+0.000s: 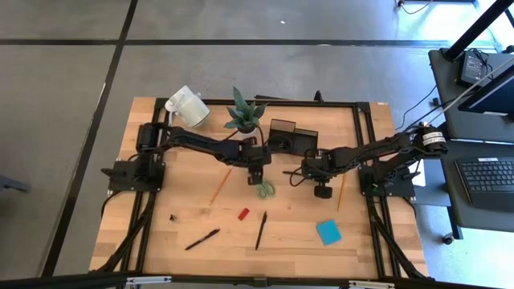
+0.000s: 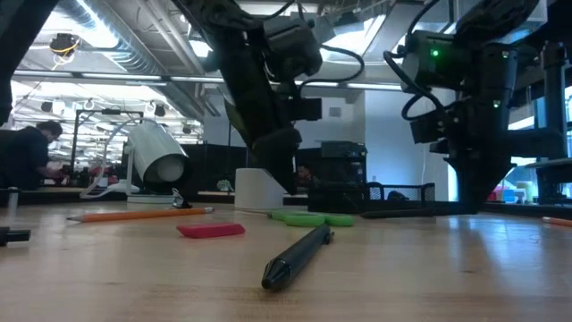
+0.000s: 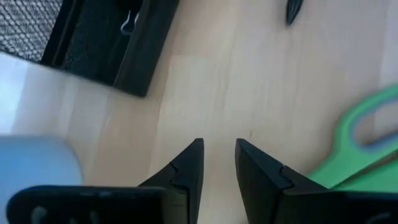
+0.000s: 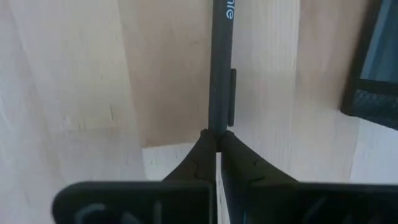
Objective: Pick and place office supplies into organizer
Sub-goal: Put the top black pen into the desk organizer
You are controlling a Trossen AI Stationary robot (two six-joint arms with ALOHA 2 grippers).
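Surface: wooden table [image 1: 281,241] on a dark frame, grey floor around it; the low view looks into a lit workshop behind.
Left gripper [image 3: 219,163]: near the table's middle, just in front of the organizer; fingers spread a little with bare wood between them, holding nothing.
Scissors [image 1: 266,189]: green-handled, flat on the table just beside the left gripper; a green loop [image 3: 367,134] shows beside one finger.
Right gripper [image 4: 216,142]: right of centre, fingers pressed together on the end of a black pen [image 4: 220,62], which runs on from the tips above the wood.
Organizer [image 1: 291,138]: black, at the table's far middle, between a potted plant [image 1: 245,115] and the right arm.
Loose supplies: orange pencil [image 1: 221,185], yellow pencil [image 1: 342,193], red block [image 1: 243,213], two black pens [image 1: 261,229] [image 1: 202,239], blue sticky-note pad [image 1: 328,232], all on the table outside the organizer.
Other: white desk lamp at the far left corner.
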